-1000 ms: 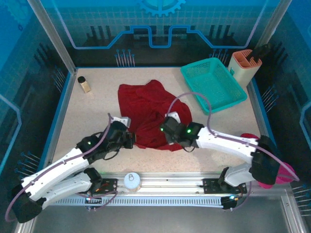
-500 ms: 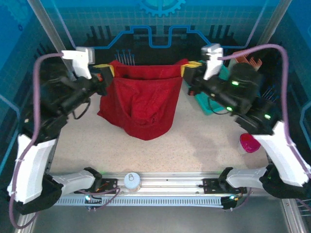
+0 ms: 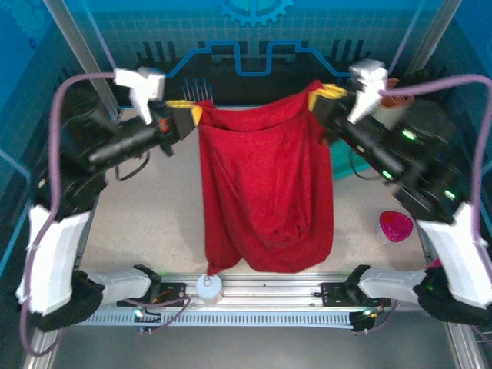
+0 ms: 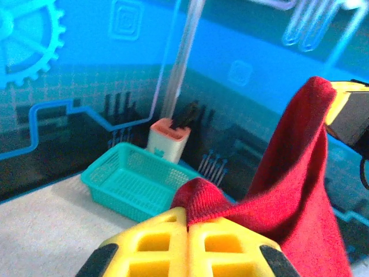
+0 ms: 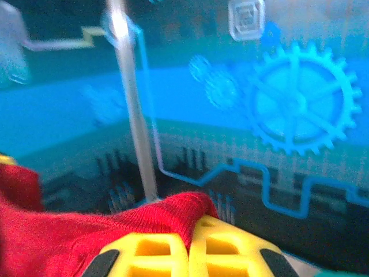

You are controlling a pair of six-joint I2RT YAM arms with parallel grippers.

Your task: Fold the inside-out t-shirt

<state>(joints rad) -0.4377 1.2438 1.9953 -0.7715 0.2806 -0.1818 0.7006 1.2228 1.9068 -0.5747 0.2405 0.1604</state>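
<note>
The dark red inside-out t-shirt hangs in the air high over the table, stretched between both arms, its lower hem bunched near the front rail. My left gripper is shut on the shirt's upper left corner; in the left wrist view red cloth pokes out between the closed yellow fingers. My right gripper is shut on the upper right corner, and in the right wrist view a fold of the shirt is pinched between its yellow fingers.
A teal mesh basket sits at the back right of the table, next to a beige and orange holder. A pink bowl lies at the right edge. A round white can rests on the front rail under the shirt's hem.
Both grippers went from low on the table to high in the air, lifting the shirt off the surface. In the last half second the shirt unfurled and now hangs longer, closer to the front.
</note>
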